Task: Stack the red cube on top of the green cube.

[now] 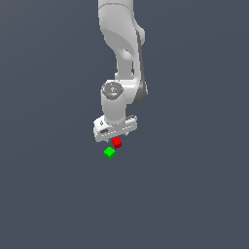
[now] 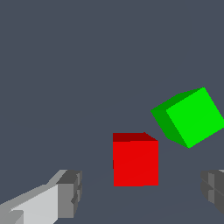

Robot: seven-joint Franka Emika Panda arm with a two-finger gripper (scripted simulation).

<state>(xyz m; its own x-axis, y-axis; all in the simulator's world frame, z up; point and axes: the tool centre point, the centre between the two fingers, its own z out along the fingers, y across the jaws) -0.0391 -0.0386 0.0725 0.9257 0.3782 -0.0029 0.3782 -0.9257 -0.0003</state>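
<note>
Claw (image 2: 140, 192) spread wide around red cube (image 2: 135, 159), gripping nothing; green cube (image 2: 192, 116) just beside it, lower centre of exterior frame.

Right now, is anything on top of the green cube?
No. The green cube has a bare top. The red cube sits beside it on the floor, between the open pincer fingers. What is under either cube is hidden.
</note>
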